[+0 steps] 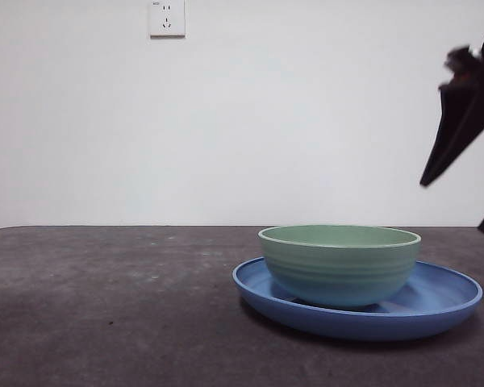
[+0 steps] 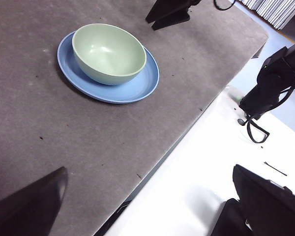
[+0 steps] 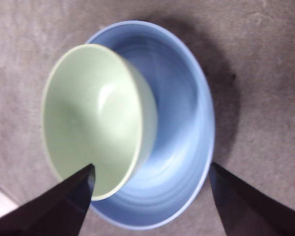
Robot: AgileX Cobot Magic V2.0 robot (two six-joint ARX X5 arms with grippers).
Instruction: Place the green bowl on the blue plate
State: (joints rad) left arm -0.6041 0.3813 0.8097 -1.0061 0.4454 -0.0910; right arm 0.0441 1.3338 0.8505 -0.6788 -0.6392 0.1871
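The green bowl stands upright on the blue plate, set toward the plate's left side. My right gripper hangs open and empty above and to the right of them. In the right wrist view its jaws spread wide over the bowl and plate, touching neither; the gripper holds nothing. In the left wrist view the bowl and plate lie far off. My left gripper is open and empty near the table's edge.
The dark grey table stretches left of the plate. A wall socket is high on the white wall. In the left wrist view the table's edge borders a white surface with a black arm base.
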